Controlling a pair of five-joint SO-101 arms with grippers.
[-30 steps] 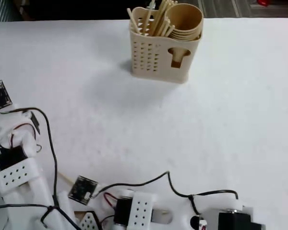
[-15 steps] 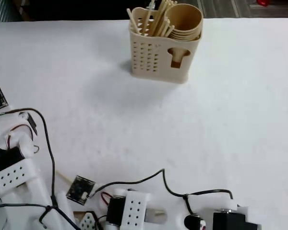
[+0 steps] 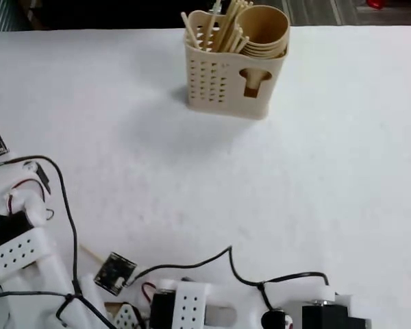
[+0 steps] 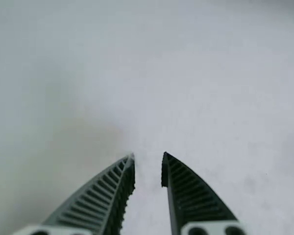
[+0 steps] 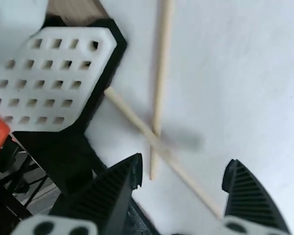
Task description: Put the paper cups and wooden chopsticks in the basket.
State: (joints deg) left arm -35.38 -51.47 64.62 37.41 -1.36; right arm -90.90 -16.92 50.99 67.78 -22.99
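White and lightly textured, the table (image 3: 329, 178) spreads across the high view under a dark strip of room at the top edge. At the lower left of the frame, one arm (image 3: 20, 253) of white printed parts stands with a black cable (image 3: 68, 212) looping over it. Just to its right a loose chopstick (image 3: 89, 253) lies on the table, partly showing, next to a small camera board (image 3: 116, 271). Along the bottom edge, near the centre, a second arm (image 3: 188, 305) lies low, and another black cable arches from it toward the lower right. Well apart from both arms, at the upper centre, the basket (image 3: 219, 86) stands upright. Its left compartment holds the wooden chopsticks (image 3: 222, 27), leaning in a bundle. Its right compartment holds the paper cups (image 3: 264, 27), nested in one stack behind a keyhole-shaped cutout.

In the left wrist view, the left arm's fingers (image 4: 110, 196) are over the table, narrowly parted, with nothing between them. In the right wrist view, the right arm's fingers (image 5: 247, 191) are spread wide and hold nothing. Two crossed chopsticks (image 5: 155, 137) lie flat on the table, both reaching into the gap between the fingertips. Beside those sticks is a white perforated plate (image 5: 51, 83) with a black edge.
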